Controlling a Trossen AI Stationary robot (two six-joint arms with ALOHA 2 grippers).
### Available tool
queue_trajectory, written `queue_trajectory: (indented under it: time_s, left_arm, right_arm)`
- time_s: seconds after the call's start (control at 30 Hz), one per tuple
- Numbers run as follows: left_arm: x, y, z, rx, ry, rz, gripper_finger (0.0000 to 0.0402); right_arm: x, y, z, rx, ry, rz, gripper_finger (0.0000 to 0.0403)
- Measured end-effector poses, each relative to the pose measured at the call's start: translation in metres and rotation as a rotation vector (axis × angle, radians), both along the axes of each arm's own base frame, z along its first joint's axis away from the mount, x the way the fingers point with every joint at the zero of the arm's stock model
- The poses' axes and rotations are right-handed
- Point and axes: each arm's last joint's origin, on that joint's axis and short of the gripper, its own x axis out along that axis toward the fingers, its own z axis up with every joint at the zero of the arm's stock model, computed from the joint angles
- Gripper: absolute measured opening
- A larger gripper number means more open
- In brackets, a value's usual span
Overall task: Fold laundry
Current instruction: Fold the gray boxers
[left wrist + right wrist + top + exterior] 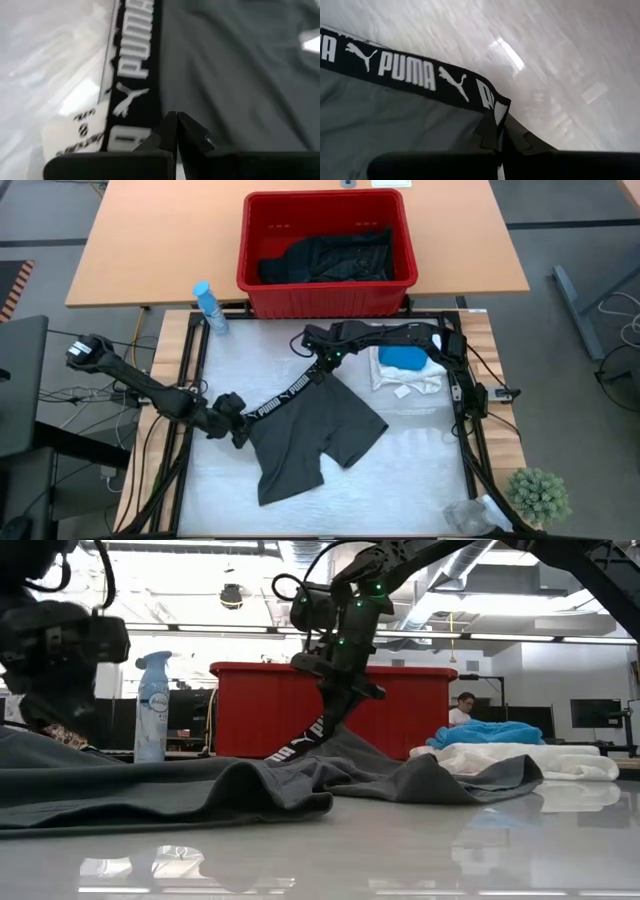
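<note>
White glossy table (420,480): dark grey boxer briefs (315,435) are spread at centre, black waistband (285,395) stretched. Left gripper (243,430) is clamped on one waistband end, right gripper (325,363) on the other. Black garments (330,258) are seen in the red basket (255,275).

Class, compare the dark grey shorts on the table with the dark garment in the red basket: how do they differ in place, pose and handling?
The dark grey shorts lie spread on the table; the dark garment sits bunched in the red basket. The shorts show a black lettered waistband; the basket garment shows none. The left gripper and right gripper each pinch the shorts' waistband; nothing touches the basket garment. Both are dark, soft fabric.
</note>
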Motion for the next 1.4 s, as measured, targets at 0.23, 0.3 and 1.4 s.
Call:
queue_trajectory:
  time_s: [0.23,0.3,1.4]
  left_arm:
    - [-0.002,0.003,-0.019,0.054,0.115,0.081,0.0]
    - [-0.001,0.006,-0.023,0.077,0.14,0.123,0.0]
    - [0.013,0.043,-0.009,0.167,0.182,0.362,0.0]
  right_arm:
    - [0.0,0.0,0.0,-0.003,0.001,0.006,0.0024]
    - [0.0,0.0,0.0,-0.003,0.001,0.006,0.0024]
    - [0.006,0.007,0.001,0.072,-0.069,-0.057,0.0024]
